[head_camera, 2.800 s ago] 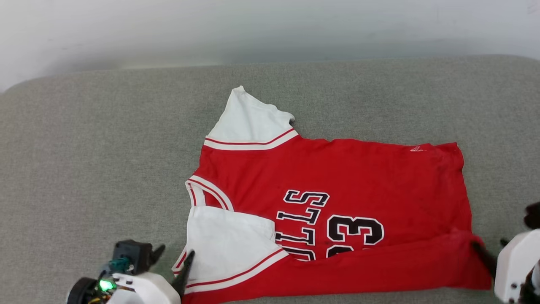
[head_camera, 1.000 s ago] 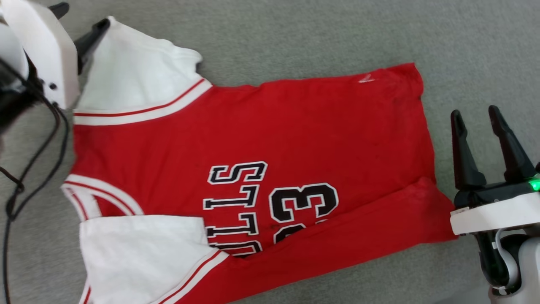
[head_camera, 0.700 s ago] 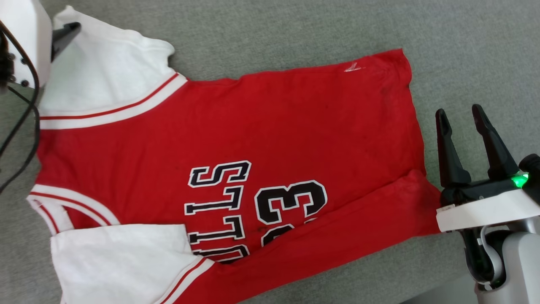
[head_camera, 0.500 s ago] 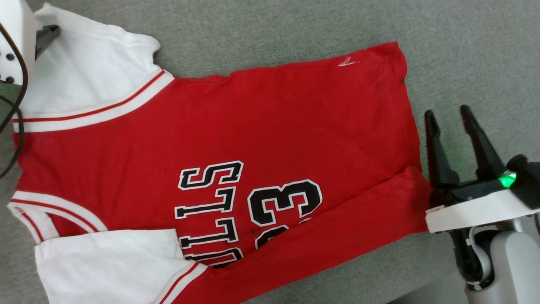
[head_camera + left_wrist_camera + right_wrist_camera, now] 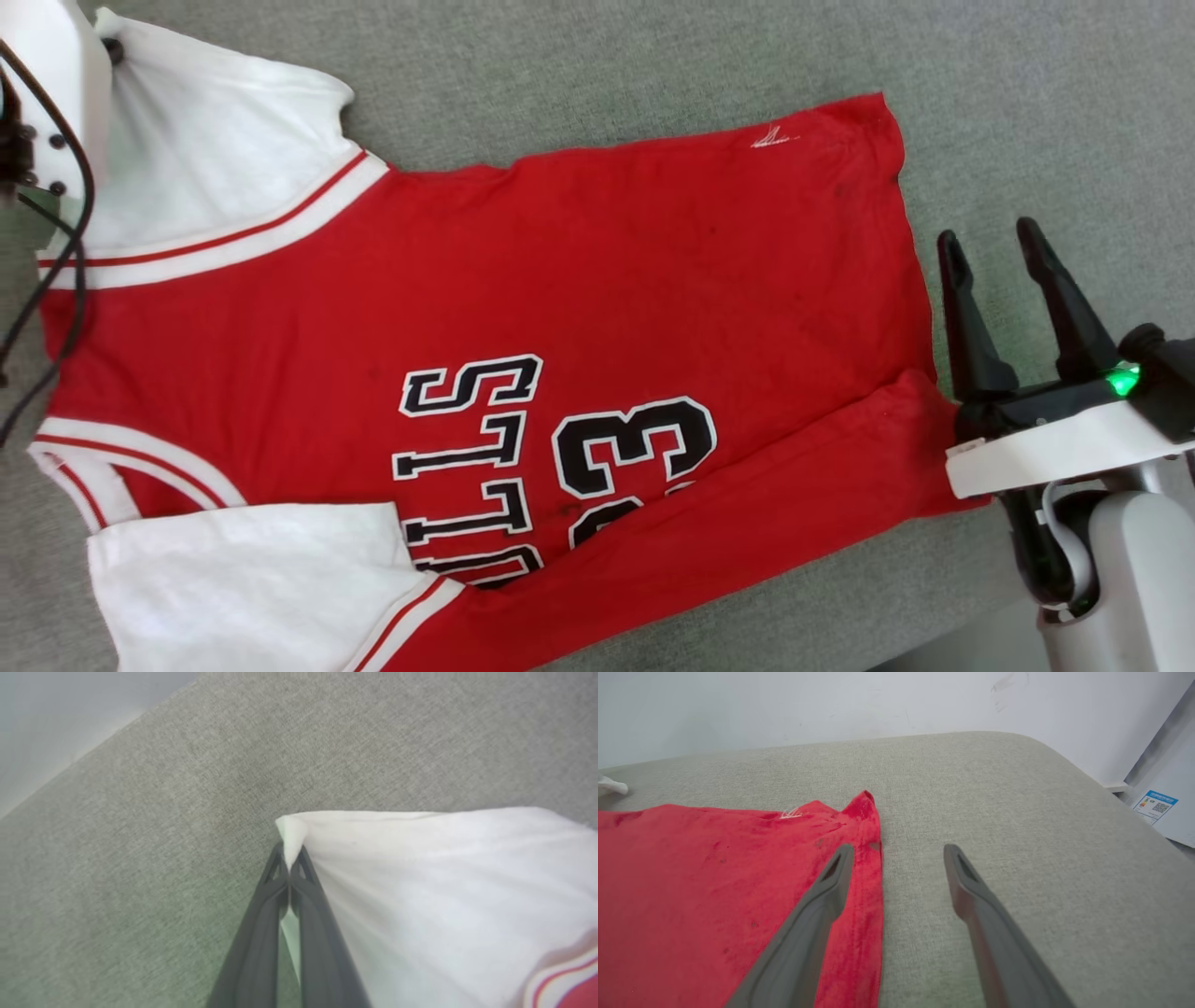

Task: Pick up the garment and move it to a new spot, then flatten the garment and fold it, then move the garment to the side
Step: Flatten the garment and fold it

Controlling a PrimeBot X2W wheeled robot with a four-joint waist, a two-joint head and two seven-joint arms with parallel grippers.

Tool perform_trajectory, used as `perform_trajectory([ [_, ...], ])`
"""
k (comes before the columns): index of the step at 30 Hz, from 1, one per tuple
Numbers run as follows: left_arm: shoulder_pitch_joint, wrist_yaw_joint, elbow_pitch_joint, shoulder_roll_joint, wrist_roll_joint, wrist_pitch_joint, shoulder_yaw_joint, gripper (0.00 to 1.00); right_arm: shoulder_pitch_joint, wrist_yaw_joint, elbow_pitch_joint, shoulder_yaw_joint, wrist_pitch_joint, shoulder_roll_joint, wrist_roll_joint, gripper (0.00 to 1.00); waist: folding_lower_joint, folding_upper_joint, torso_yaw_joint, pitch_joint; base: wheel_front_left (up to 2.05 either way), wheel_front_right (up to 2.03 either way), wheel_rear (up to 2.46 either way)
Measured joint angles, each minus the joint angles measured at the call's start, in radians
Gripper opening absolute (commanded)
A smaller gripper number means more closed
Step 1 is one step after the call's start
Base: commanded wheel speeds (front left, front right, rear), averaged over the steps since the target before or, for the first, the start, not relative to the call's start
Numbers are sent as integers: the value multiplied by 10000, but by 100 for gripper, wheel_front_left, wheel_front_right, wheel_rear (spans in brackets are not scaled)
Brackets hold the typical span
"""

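Note:
The garment [image 5: 579, 308], a red jersey with white sleeves and black "33", lies spread on the grey cushion, its near long edge folded over. At the upper left of the head view my left gripper [image 5: 114, 49] is shut on the tip of the far white sleeve [image 5: 205, 140]. The left wrist view shows both fingers of the left gripper [image 5: 290, 851] pinching that white corner [image 5: 292, 833]. My right gripper [image 5: 988, 243] stands open beside the hem at the right. In the right wrist view the right gripper [image 5: 896, 851] has one finger over the red hem [image 5: 864, 868] and the other over bare cushion.
The grey fabric cushion [image 5: 653, 84] carries everything; its rounded far edge meets a pale wall [image 5: 831, 704]. A black cable [image 5: 56, 280] hangs from my left arm over the garment's left side. A white panel with a blue label [image 5: 1155, 805] stands at the right.
My left gripper has closed on the far sleeve's corner, which was lying loose between open fingers before. The head camera shifted slightly. The right gripper stays open beside the hem.

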Motion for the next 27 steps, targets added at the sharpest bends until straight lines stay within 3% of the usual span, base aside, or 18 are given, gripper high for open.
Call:
perform_trajectory([
  [4, 237, -29, 138, -288, -209, -815, 190, 0, 5, -2, -19, -107, 230, -284, -29, 100, 0, 0, 157, -326, 0, 0, 0],
  [9, 509, -104, -136, -364, -343, -1582, 59, 0, 1, 0, -284, -92, 1202, -1095, -98, 100, 0, 0, 502, -793, 0, 0, 0],
  [19, 1086, -180, -2468, -426, -805, -2431, -539, 0, -783, 0, -809, 499, 6107, -3279, 907, 100, -1, 0, 1542, -1205, 0, 0, 0],
  [22, 1244, -180, -3218, -274, -882, -2533, -685, 0, -1343, -2, -825, 644, 7501, -3747, 1174, 100, -1, 0, 1825, -1154, 0, 0, 0],
  [27, 1541, -180, -4240, -123, -978, -2723, -731, 0, -2264, 0, -562, 761, 9235, -4000, 1511, 100, 0, 0, 2262, -944, 0, 0, 0],
])
